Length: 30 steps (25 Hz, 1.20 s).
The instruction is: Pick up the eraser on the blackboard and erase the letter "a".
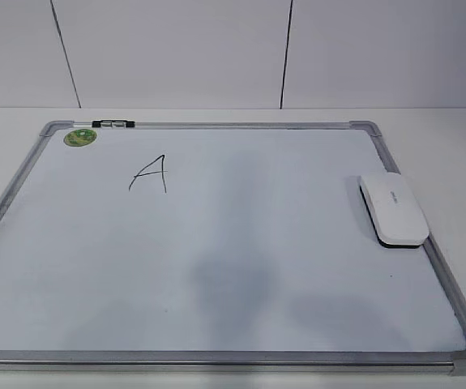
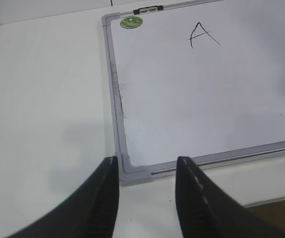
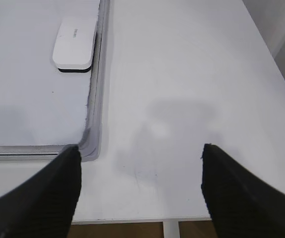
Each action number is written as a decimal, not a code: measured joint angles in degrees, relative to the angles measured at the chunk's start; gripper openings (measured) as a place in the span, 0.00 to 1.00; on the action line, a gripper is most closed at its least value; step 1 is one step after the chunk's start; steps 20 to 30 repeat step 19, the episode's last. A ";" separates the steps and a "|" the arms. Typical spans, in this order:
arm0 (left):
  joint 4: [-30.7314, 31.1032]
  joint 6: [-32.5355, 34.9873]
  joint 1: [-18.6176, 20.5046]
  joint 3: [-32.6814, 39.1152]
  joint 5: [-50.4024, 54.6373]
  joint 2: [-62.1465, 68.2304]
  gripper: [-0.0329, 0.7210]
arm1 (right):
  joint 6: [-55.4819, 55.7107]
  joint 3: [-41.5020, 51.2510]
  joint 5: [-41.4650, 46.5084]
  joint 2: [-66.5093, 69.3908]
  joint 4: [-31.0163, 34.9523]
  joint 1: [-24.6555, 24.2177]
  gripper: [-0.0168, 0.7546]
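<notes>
The right jaws are gaping wide, the left ones partly closed, both empty; we're eyeing the eraser (image 1: 393,211), judging it light, rigid, slick plastic, best pinched across its long sides.

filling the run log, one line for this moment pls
eraser: untouched on whiteboard right edge | letter "A": unerased | left tool: closing | right tool: open

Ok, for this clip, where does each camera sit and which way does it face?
Exterior: near the front edge, slanting down across the silver-framed whiteboard; no robot parts.
Left wrist: above the board's near-left corner, facing the black marker letter; partly closed left hand.
Right wrist: above the near-right corner, facing the white oblong plastic eraser; open right hand.
Shared: exterior and left wrist show the round green sticker.
</notes>
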 joint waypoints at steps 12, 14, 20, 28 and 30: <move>0.00 0.00 0.00 0.00 0.00 0.00 0.38 | -0.52 0.00 0.12 0.00 0.28 0.00 0.78; 0.00 0.00 0.00 0.00 0.00 0.00 0.38 | -0.62 0.00 0.12 0.00 0.28 0.00 0.78; 0.00 0.00 0.00 0.00 0.00 0.00 0.38 | -0.62 0.00 0.12 0.00 0.28 0.00 0.78; 0.00 0.00 0.00 0.00 0.00 0.00 0.38 | -0.62 0.00 0.12 0.00 0.28 0.00 0.78; 0.00 0.00 0.00 0.00 0.00 0.00 0.38 | -0.62 0.00 0.12 0.00 0.28 0.00 0.78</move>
